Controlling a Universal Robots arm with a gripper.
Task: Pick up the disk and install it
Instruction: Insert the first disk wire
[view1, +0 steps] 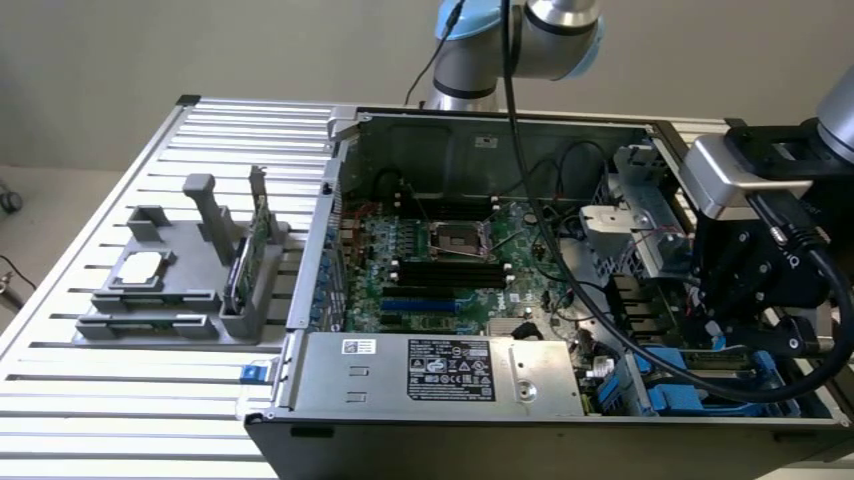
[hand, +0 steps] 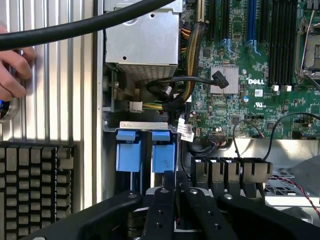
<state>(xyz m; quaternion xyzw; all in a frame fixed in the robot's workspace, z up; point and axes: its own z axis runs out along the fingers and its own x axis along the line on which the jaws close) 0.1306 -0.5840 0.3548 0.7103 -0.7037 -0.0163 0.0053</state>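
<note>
1. Silver-grey power supply box (view1: 441, 368), with a black-and-white label, lies along the near edge of the open computer case (view1: 534, 435). The case stands on a slatted metal table (view1: 134, 420).
2. At the case's near corner, on the exterior view's right, the gripper (hand: 169, 184) hangs down into the drive bay (hand: 142, 125). Two blue-framed carriers stand there on edge, side by side.
3. Its black fingers (hand: 159, 200) are pressed together, with nothing seen between them. Their tips sit right at the end of the disk (hand: 164, 156). Whether they touch it cannot be told.
4. The disk sits in its slot in the bay and is the carrier nearer the motherboard (view1: 441, 250). The second blue carrier (hand: 129, 155) stands just beside it, next to the case wall.
5. Beyond the power supply, the green motherboard covers the case floor, with black memory slots (view1: 447, 272) and a processor socket (view1: 447, 238) near its middle. Black cables (view1: 561, 230) loop over it.
6. Beside the case, on the exterior view's left, a grey holder (view1: 174, 290) on the table carries a small square silver chip (view1: 140, 268) and an upright green card (view1: 247, 265).
7. A person's hand (hand: 12, 65) lies on the table slats just outside the case wall.
8. At the table's far edge, behind the case, stands the arm (view1: 514, 45), grey with a blue joint cap.
</note>
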